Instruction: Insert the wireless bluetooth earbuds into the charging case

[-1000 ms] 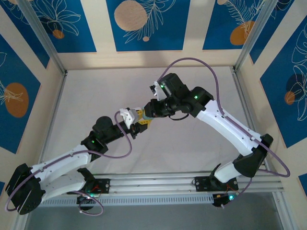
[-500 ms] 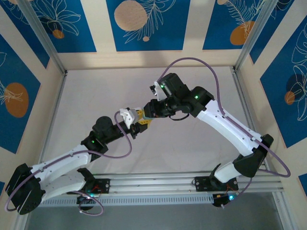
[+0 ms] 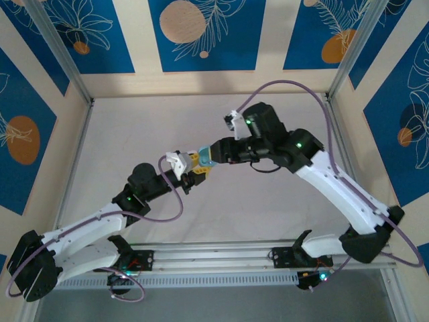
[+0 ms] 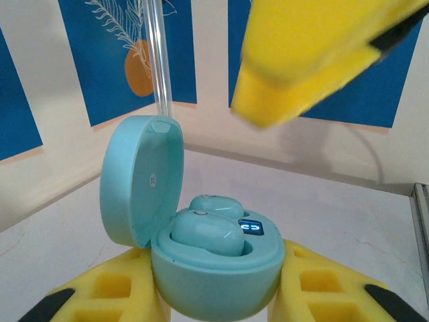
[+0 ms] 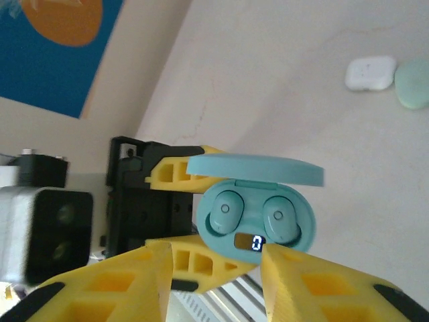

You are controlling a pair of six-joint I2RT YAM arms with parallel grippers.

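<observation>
blurred yellow finger (image 4: 315,60) cropped at top edge, pale teal item (image 5: 415,82) cropped at right edge

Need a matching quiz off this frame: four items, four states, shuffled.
Items:
1. teal case
2. lid
3. earbuds
4. white case

States:
A. lying on the table
B. seated in the teal case
C. clamped between the left jaws
D. hinged open

Pairs: 1-C, 2-D, 3-B, 4-A
</observation>
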